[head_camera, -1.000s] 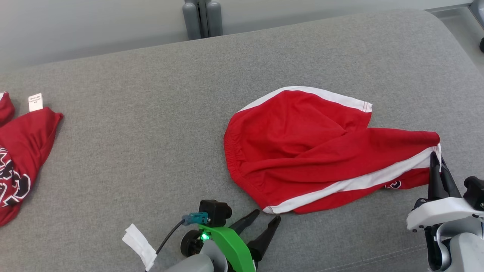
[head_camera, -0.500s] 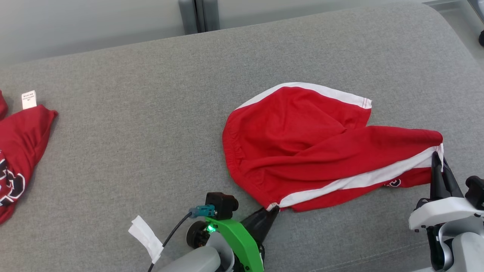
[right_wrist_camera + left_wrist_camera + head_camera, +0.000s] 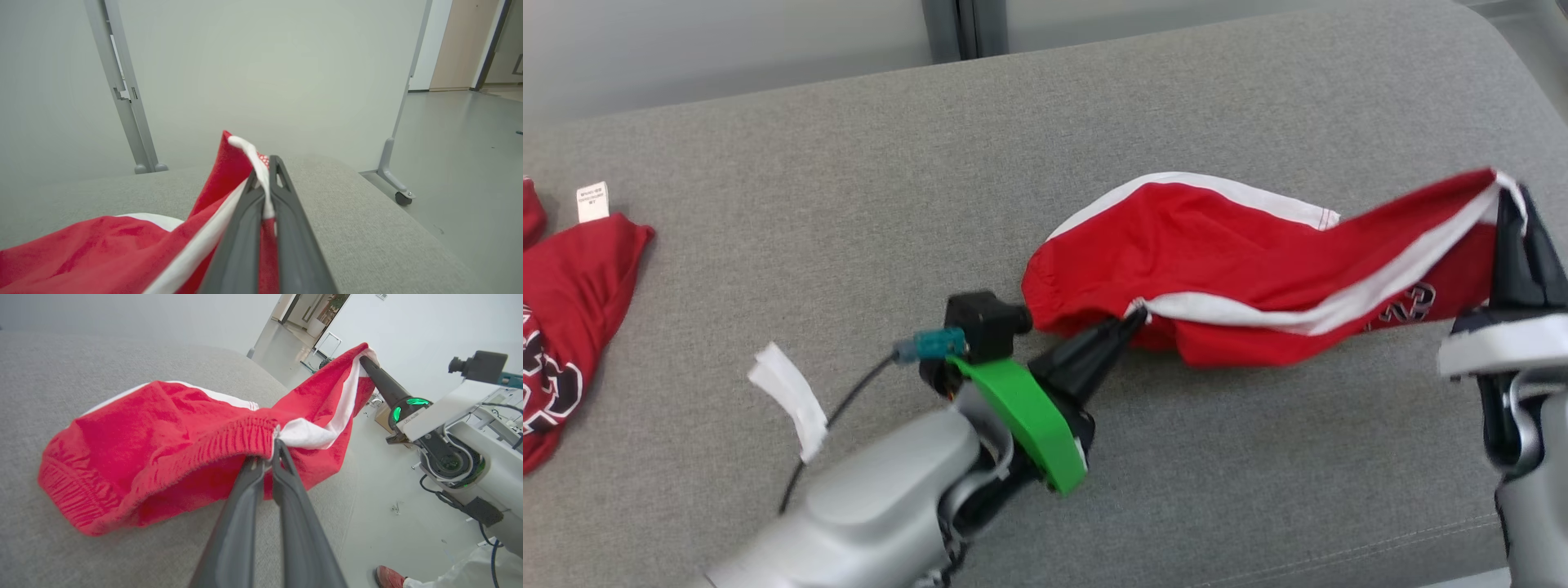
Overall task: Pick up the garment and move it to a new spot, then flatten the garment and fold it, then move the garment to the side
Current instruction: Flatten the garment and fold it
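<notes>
Red cotton shorts with white side stripes (image 3: 1217,261) hang stretched between the two grippers. The left gripper (image 3: 1134,317) is clamped on the elastic waistband corner where a white stripe ends. The right gripper (image 3: 1512,204), held higher, pinches the hem end of that same stripe. Gripping one side seam at both ends lets the rest sag below the fingers onto the grey fabric cushion (image 3: 849,204), likely ready for carrying to a new spot.
</notes>
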You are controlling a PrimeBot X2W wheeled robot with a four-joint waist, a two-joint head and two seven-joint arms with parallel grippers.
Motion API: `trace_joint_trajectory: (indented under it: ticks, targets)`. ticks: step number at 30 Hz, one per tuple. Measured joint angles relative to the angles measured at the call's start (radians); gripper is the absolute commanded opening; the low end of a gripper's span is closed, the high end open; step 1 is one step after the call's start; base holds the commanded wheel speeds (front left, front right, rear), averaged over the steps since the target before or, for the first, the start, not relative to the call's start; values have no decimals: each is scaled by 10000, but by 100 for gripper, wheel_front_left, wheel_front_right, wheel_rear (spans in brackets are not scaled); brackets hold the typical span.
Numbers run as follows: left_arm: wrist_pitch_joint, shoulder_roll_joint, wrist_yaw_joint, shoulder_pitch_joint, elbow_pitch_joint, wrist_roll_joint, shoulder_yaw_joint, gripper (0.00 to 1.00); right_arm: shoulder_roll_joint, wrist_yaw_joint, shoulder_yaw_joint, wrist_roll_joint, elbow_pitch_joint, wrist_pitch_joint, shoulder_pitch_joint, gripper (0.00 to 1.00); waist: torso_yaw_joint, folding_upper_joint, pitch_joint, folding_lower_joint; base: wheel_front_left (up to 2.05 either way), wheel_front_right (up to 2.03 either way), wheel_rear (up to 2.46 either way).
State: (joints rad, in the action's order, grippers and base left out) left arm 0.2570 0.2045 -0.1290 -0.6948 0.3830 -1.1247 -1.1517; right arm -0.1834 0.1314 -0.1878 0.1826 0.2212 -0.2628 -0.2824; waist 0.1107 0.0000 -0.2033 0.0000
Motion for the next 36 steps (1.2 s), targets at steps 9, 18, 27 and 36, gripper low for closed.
trace_joint_trajectory:
  ticks: [9,18,27,36]
  targets:
    - [-1893,244,0,-5821,704,-988,-456,0,-1570,-4,445,629,1476,0,-5334,0,149,0,-776,1,0,0,0]
    - [8,-274,-2,-9271,2042,635,-309,0,-2123,-4,201,485,1139,-4,-8702,0,456,0,-2009,0,0,0,0]
    - [0,848,-2,-5518,825,832,-1292,0,-1085,-4,15,1151,828,0,-4544,0,373,0,-2841,2,0,0,0]
    - [-1557,2351,-2,-787,-941,2209,-1269,0,-433,2,-10,2596,-150,2,159,0,158,0,-2416,1,0,0,0]
